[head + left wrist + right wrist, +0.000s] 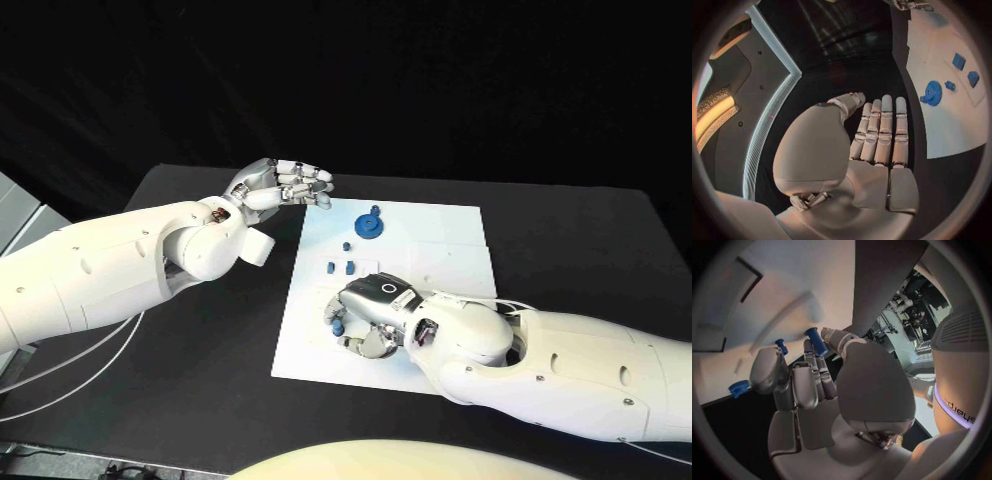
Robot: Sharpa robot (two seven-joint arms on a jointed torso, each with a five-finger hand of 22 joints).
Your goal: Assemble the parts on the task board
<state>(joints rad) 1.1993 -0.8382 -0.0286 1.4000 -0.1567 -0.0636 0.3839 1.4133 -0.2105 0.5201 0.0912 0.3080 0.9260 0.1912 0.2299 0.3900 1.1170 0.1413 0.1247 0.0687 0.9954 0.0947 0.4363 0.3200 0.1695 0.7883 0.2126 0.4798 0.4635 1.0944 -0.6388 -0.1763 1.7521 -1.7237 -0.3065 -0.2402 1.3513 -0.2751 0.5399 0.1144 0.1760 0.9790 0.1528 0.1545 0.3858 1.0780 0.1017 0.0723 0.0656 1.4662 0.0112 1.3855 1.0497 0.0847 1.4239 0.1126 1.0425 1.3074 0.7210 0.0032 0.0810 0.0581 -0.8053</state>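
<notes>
The white task board (447,255) lies mid-table. A blue gear (369,224) stands on its far part, with a small blue peg (348,245) and two small blue blocks (340,267) nearer. My right hand (369,315) hovers over the board's near left part and has a blue peg (816,340) between its opening thumb and fingers. Another small blue piece (781,346) shows just past its fingers (804,380). My left hand (281,185) hangs at the board's far left corner, holding nothing; its fingers (879,130) lie side by side. The gear (931,93) and blocks (965,69) lie nearer and to the right of it.
The black table (188,340) surrounds the board, with bare room left of it. The blue toothed gear (739,388) sits on the board's far part, away from my right hand. My right forearm (577,370) covers the board's near right corner.
</notes>
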